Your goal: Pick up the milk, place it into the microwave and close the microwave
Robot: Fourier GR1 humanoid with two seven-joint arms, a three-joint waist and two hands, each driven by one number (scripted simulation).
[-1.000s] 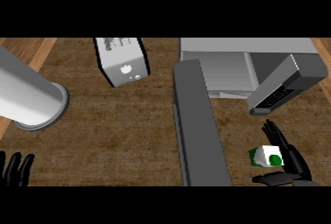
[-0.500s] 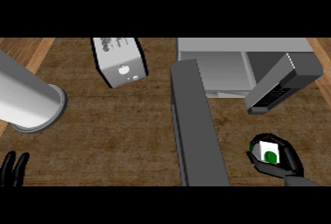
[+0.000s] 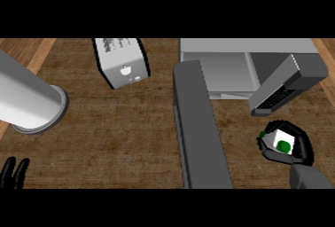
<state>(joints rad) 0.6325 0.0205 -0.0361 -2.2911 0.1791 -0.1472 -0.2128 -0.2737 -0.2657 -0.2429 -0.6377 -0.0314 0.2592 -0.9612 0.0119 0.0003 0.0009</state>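
Now right hand (image 3: pixel 297 153) fingers (image 3: pixel 270 153) curled round milk (image 3: pixel 282 141).

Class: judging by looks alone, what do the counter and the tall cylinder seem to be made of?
Counter: probably wood, matte; brown with a streaked grain and lighter planks at its edges. Cylinder: likely brushed metal; plain grey with a soft sheen and a flanged base, though painted plastic is possible.

The right hand (image 3: pixel 292 146) sits near the surface's lower right corner, fingers and thumb curled round the milk (image 3: pixel 281 141), its grey forearm rising from the lower edge. The left hand (image 3: pixel 13 173) rests at the lower left corner, only its straight fingers showing, pointing up.
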